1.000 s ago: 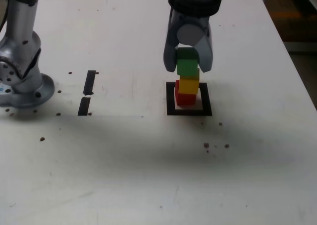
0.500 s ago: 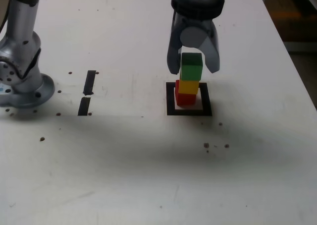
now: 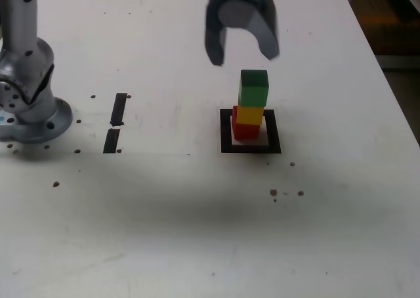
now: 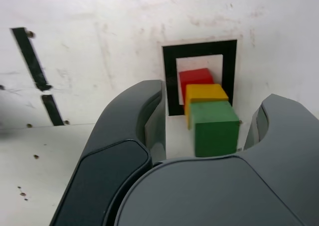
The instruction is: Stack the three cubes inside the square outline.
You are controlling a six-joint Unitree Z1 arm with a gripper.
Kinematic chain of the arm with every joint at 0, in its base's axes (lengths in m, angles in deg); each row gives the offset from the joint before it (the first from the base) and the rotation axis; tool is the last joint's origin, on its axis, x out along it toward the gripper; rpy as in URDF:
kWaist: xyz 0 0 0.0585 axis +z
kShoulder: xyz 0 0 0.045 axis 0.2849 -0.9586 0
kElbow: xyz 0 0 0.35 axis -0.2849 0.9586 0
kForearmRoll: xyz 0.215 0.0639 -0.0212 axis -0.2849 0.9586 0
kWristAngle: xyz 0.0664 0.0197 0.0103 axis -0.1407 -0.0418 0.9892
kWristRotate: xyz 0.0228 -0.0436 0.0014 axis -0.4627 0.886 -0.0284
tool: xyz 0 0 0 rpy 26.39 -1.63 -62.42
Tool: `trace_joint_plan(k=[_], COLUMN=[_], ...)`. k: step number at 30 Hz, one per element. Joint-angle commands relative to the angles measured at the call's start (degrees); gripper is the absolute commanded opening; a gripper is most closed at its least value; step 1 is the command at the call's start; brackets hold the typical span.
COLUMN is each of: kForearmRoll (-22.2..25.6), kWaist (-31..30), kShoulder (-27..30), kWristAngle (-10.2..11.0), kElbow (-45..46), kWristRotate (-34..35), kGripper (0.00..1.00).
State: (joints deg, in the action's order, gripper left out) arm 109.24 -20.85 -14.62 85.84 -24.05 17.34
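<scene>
We see gripper [image 3: 241, 45] above stack, fingers spread, holding nothing. Green cube [image 3: 253, 88] tops yellow cube [image 3: 249, 115] and red cube [image 3: 246, 130] inside square outline [image 3: 250, 148] on surface [image 3: 197, 199]. We judge cubes light, rigid, tippy; grip opposite flat sides.

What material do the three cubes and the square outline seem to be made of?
The red cube, yellow cube and green cube look like matte painted wood or foam: flat colour, no shine. The square outline looks like black tape, thin and flat.

text: none legible | labels: none | numbers: none | signs: none
</scene>
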Motion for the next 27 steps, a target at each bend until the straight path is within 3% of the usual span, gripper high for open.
trace_joint_plan(k=[1,17,27], kForearmRoll=[0.85,0.79,-6.33], kWaist=[0.55,6.41,7.95], kShoulder=[1.92,12.01,11.35], kWristAngle=[0.59,0.54,-0.92], kElbow=[0.87,17.96,27.22], kWristRotate=[0.16,-0.73,-2.94], kGripper=[0.99,0.99,0.99])
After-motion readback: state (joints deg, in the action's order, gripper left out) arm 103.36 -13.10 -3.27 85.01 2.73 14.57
